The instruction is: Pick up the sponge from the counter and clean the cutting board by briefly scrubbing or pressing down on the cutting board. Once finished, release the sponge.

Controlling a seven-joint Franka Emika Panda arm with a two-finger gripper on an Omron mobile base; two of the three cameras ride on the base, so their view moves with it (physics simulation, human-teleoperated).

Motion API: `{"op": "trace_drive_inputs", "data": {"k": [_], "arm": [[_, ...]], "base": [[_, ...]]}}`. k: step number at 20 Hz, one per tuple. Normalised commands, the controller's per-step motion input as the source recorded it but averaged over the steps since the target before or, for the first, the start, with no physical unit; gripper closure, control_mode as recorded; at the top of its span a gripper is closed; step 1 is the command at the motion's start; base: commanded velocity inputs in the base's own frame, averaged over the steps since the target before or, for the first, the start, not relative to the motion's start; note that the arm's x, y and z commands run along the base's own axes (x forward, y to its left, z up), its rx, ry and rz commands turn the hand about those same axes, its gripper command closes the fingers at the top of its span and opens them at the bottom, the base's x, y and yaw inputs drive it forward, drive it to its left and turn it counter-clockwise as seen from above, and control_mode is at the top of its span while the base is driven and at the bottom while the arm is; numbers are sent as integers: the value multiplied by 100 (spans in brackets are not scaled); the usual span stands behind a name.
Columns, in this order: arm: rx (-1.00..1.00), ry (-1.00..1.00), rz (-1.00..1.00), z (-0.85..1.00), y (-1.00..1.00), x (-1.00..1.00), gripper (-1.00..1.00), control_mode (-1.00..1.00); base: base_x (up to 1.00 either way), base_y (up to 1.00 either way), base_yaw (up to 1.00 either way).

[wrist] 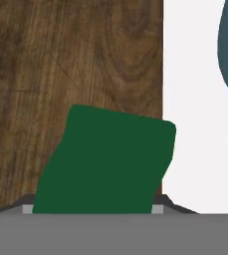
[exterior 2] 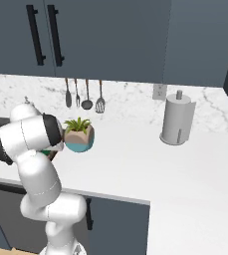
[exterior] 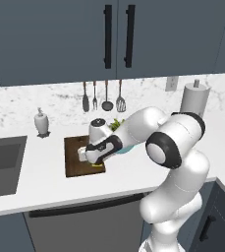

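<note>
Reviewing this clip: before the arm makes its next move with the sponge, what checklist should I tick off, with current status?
1. Sponge held: ok, the gripper is shut on it.
2. Sponge over the cutting board: ok, mostly, one corner overhangs the counter.
3. Sponge pressed onto the wood: cannot tell.
4. Board lying flat on the counter: ok.
5. Potted plant clear of the scrubbing path: cannot tell, it stands close by the board's edge.

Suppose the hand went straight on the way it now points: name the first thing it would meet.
Probably the cutting board. The hand is shut on the sponge, green side facing the camera, and the board's wood lies directly beyond it, near the board's edge beside the white counter. How much gap remains is unclear.
</note>
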Motion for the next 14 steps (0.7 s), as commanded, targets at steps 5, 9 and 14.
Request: {"op": "trace_drive_inputs", "data": {"k": [5, 9, 14], "arm": [[-6, 0, 0, 0, 4, 98, 100, -100], [-7, -3, 0, 0, 17, 77, 100, -100], [-8, -9, 0, 0, 24, 58, 100, -100]], "base": [[0, 0, 0], [0, 0, 0], [0, 0, 0]]}}
